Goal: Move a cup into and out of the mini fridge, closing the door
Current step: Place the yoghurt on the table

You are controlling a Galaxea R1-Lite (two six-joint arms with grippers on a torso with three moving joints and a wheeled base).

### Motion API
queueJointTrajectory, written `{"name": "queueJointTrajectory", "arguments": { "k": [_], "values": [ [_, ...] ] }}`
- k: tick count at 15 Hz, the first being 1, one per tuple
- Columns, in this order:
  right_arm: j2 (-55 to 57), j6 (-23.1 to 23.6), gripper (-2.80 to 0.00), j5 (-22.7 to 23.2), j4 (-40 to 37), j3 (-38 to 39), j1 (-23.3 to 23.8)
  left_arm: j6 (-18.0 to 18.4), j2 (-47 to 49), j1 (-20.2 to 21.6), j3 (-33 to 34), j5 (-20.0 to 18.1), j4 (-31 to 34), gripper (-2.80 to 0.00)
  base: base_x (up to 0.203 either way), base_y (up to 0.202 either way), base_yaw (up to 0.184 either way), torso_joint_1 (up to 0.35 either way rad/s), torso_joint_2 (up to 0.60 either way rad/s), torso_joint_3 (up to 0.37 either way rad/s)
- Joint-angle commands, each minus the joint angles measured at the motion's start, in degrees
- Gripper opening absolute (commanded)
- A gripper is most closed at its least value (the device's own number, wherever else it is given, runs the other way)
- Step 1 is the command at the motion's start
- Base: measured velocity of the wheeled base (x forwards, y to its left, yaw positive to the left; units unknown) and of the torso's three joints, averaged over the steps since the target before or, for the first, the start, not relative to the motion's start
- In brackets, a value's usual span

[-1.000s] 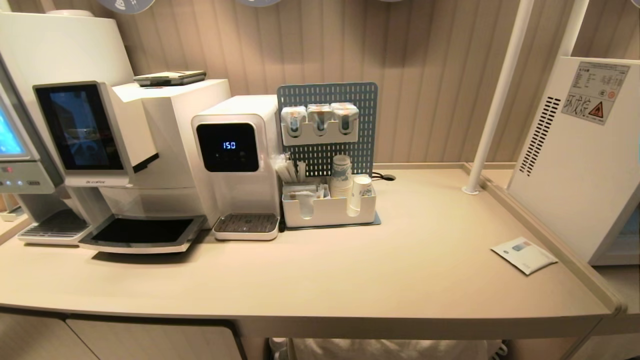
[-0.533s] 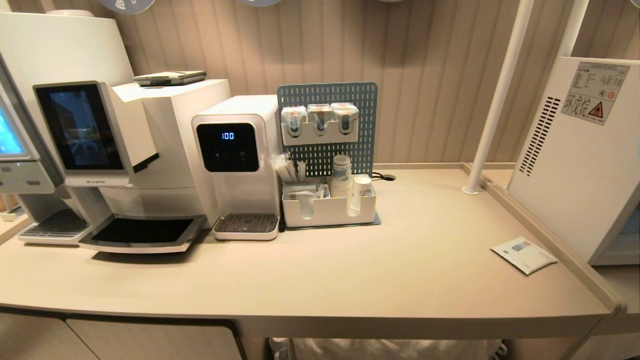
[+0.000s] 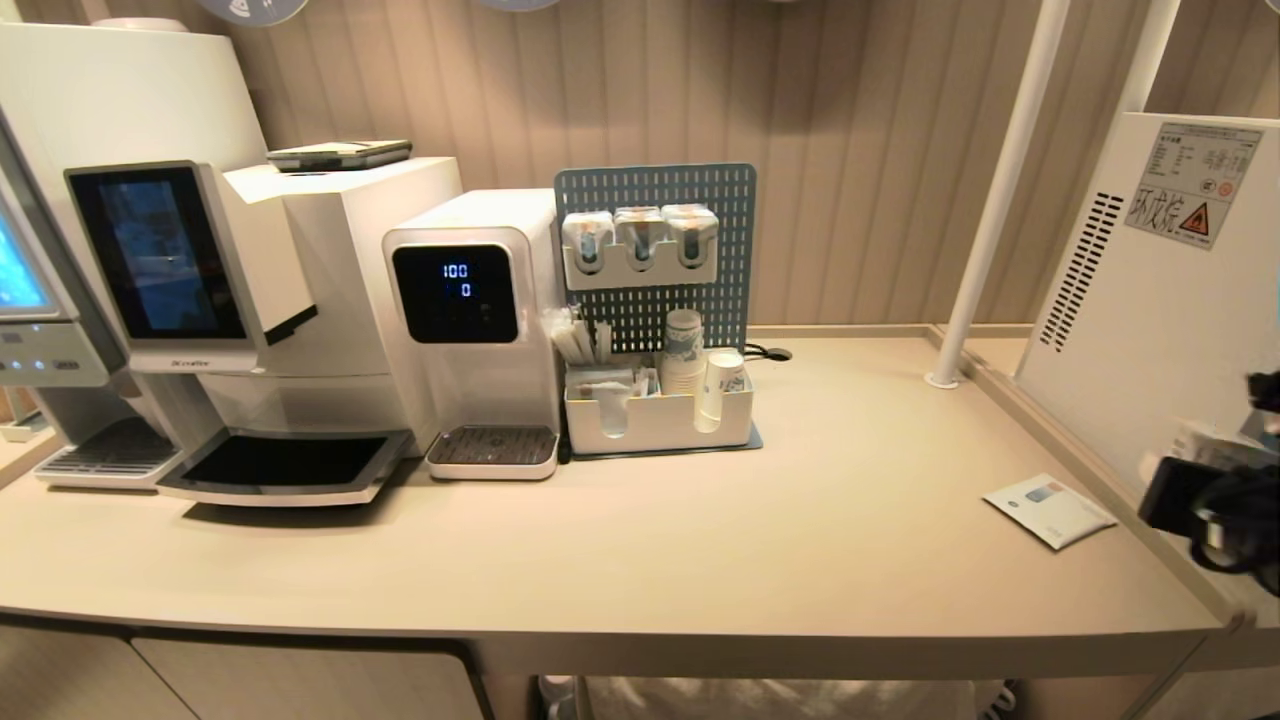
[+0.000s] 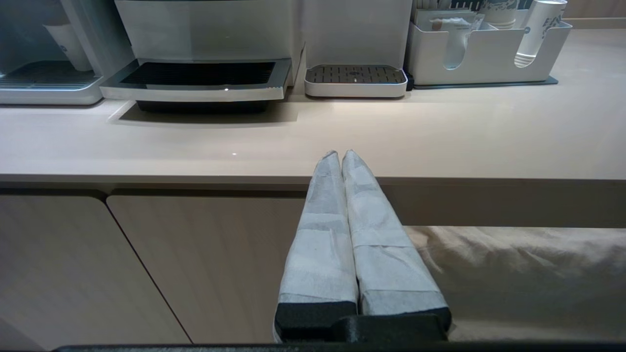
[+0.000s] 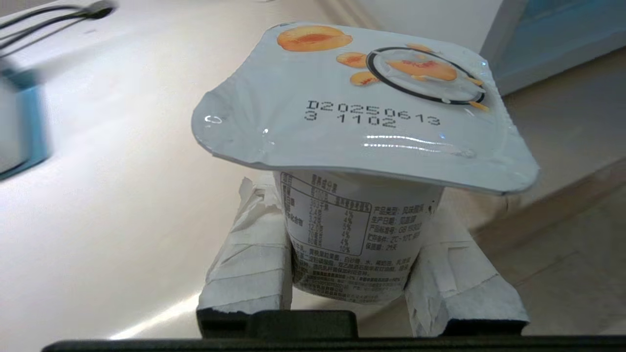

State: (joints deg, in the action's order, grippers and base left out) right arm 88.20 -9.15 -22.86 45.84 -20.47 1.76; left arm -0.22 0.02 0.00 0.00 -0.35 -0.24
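The cup (image 5: 362, 230), a small white yogurt pot with peach pictures on its foil lid, sits between the taped fingers (image 5: 254, 254) of my right gripper (image 5: 352, 205), which is shut on its body. In the head view that right gripper (image 3: 1215, 500) enters at the right edge, over the counter's raised rim and beside the mini fridge (image 3: 1150, 330). The fridge shows only its white vented side with a warning sticker; its door is hidden. My left gripper (image 4: 341, 154) is shut and empty, parked low in front of the counter's edge.
Along the back of the counter (image 3: 800, 560) stand a coffee machine (image 3: 250, 300), a water dispenser (image 3: 470, 320) and a pegboard organizer (image 3: 655, 400) with paper cups. A small white packet (image 3: 1047, 508) lies near the right rim. A white pole (image 3: 990, 200) rises behind it.
My right arm, absent before, has come into the head view at the right edge. The dispenser's display digits changed. Nothing on the counter moved.
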Motion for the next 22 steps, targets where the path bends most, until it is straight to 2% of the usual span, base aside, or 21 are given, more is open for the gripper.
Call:
{"name": "queueJointTrajectory", "arguments": {
  "k": [1, 3, 5, 9, 19, 22],
  "values": [
    [27.3, 3.2, -2.8, -5.0, 23.8, -3.5, 1.4, 0.0, -0.1, 0.0, 0.0, 0.0, 0.0, -2.8, 0.0, 0.0, 0.0, 0.0, 0.0, 0.0],
    [38.9, 7.9, -2.8, -9.9, 33.9, -10.9, 3.1, 0.0, -0.1, 0.0, 0.0, 0.0, 0.0, -2.8, 0.0, 0.0, 0.0, 0.0, 0.0, 0.0],
    [45.7, 12.8, -2.8, -14.8, 39.7, -18.3, 5.1, 0.0, -0.1, 0.0, 0.0, 0.0, 0.0, -2.8, 0.0, 0.0, 0.0, 0.0, 0.0, 0.0],
    [54.2, 16.1, -2.8, -20.6, 41.8, -22.8, 6.2, 0.0, -0.1, 0.0, 0.0, 0.0, 0.0, -2.8, 0.0, 0.0, 0.0, 0.0, 0.0, 0.0],
    [53.7, 16.8, -2.8, -20.4, 41.8, -23.4, 7.0, 0.1, -0.1, 0.0, -0.1, 0.0, 0.0, -2.8, 0.0, 0.0, 0.0, 0.0, 0.0, 0.0],
    [52.0, 17.0, -2.8, -20.2, 38.7, -21.3, 7.2, 0.1, -0.1, 0.0, -0.1, 0.0, 0.0, -2.8, 0.0, 0.0, 0.0, 0.0, 0.0, 0.0]
  ]
}}
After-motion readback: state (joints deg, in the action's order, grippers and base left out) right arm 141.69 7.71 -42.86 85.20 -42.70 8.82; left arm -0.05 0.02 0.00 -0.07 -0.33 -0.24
